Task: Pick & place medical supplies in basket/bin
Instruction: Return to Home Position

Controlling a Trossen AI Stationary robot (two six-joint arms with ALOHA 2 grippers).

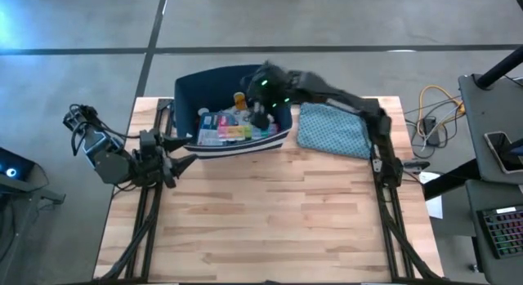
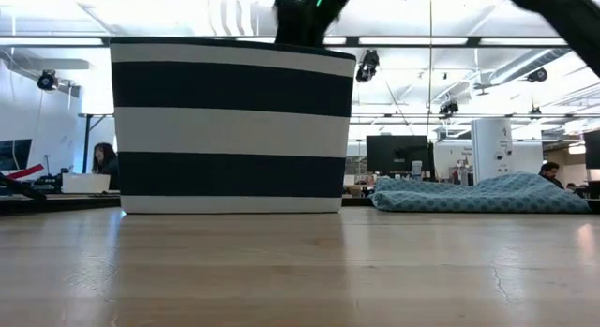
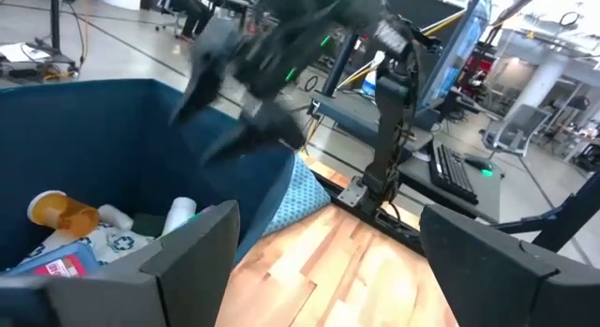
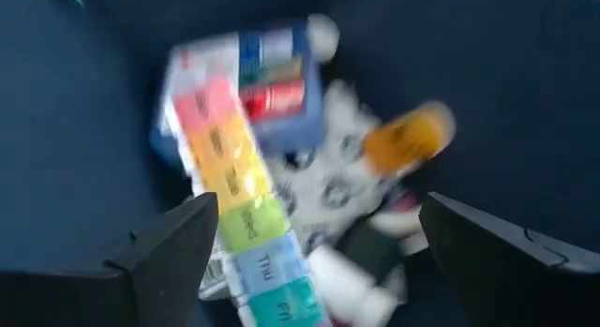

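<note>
Lying inside the navy bin along its near wall, the rainbow pill organizer rests among other supplies, an orange pill bottle just beyond it, with its long axis running side to side across the desk. The right gripper hovers over the bin's mouth above the organizer, fingers apart and empty, so its retreat probably calls for a lift clear of the rim. The left gripper waits near the desk's left edge, fingers apart.
</note>
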